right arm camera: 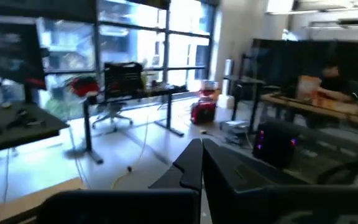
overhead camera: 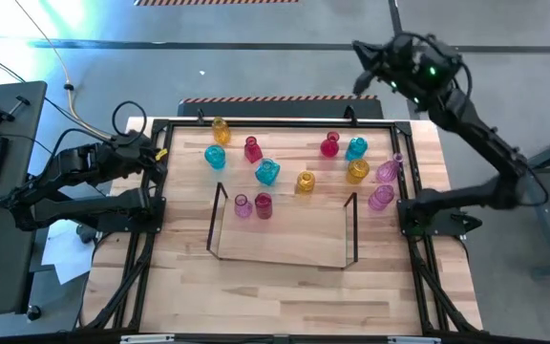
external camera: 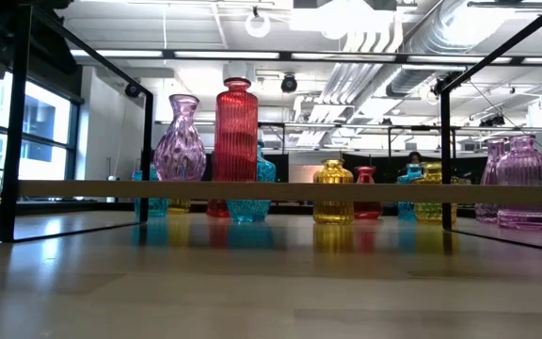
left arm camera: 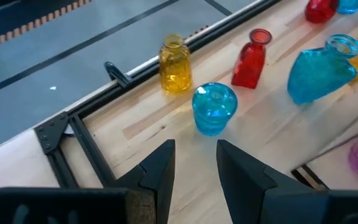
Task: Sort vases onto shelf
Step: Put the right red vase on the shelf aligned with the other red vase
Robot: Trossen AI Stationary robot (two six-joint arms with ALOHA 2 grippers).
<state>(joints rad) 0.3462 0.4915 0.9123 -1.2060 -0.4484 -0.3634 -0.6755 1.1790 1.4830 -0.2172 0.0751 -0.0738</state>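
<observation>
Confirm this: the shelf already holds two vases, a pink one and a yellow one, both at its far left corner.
Not quite. The shelf does hold two vases at its far left corner, but the one beside the pink vase is a red vase, not a yellow one. The high view shows it; the yellow vases stand on the table beyond the shelf.

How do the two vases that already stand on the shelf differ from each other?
The pink vase is bulbous with a narrow neck and a flared mouth; the red vase is a straight ribbed bottle. In the low view the red vase rises taller than the pink vase. The pink one stands nearer the shelf's left end. Both are translucent glass, upright, side by side.
</observation>
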